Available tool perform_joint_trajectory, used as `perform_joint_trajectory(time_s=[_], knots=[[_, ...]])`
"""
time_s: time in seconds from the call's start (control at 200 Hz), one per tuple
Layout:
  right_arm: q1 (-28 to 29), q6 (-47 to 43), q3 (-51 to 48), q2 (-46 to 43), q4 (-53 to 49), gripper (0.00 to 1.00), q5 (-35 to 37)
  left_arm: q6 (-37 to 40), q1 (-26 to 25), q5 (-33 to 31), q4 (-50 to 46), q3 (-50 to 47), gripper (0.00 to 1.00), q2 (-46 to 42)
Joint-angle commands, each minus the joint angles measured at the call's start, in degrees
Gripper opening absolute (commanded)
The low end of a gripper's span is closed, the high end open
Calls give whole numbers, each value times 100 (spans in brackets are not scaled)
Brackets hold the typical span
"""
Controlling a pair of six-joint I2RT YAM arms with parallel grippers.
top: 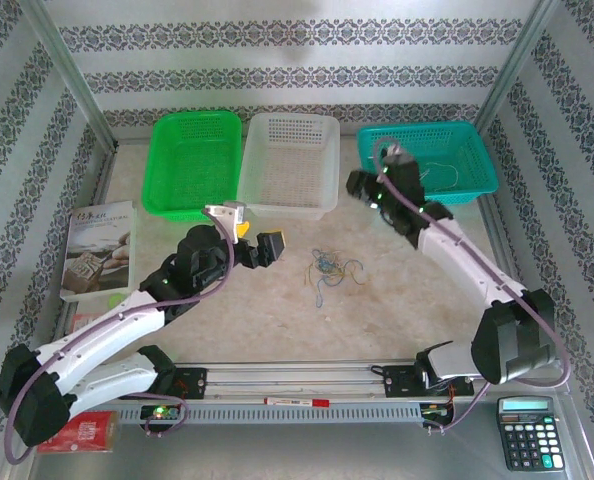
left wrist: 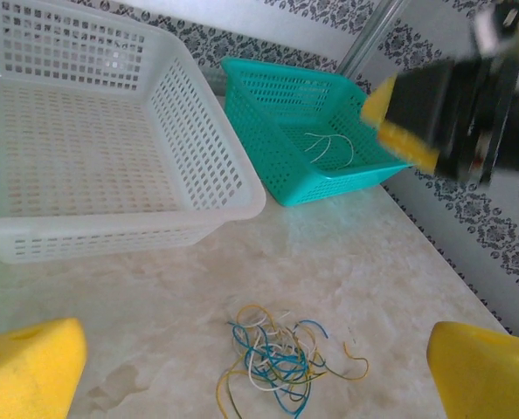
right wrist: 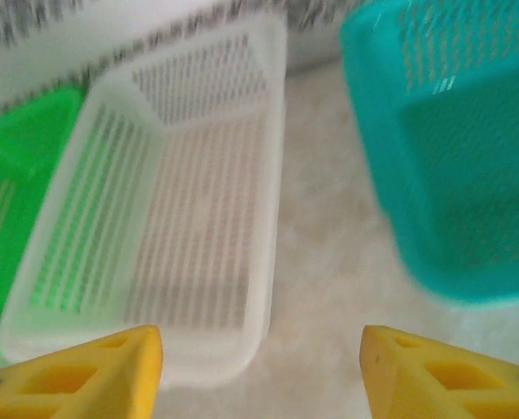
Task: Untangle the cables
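On the table (top: pixel 227 310) between the arms most of the cables (top: pixel 327 268) lie in one tangle, only a strand (left wrist: pixel 329 147) or two rest in the teal basket (top: pixel 472 188), so much sorting remains; the left gripper (top: pixel 257 238) stands wide open and the right gripper (top: pixel 365 188) half open, both empty.

- No text, brand or number can be made out with certainty anywhere.
- Book (top: pixel 99 250) at the left edge of the surface: a few dark characters stand in the upper left of its pale cover, too small to read.
- Calculator (top: pixel 528 432) at the near right corner: the rows of keys and the display strip show, but no digit or maker's name is legible.
- Red packet (top: pixel 80 432) at the near left: faint pale print, unreadable.
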Motion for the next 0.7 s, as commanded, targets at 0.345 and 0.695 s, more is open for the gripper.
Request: perform_joint_trajectory(time_s=[0.345,0.695], knots=[[1450,904,-1815,734,1492,49,-1071,-408,-73,-430,-558,-495,100,-465],[2577,765,-1257,-100,731,52,-494,-358,-76,-437,-653,-517,100,-557]])
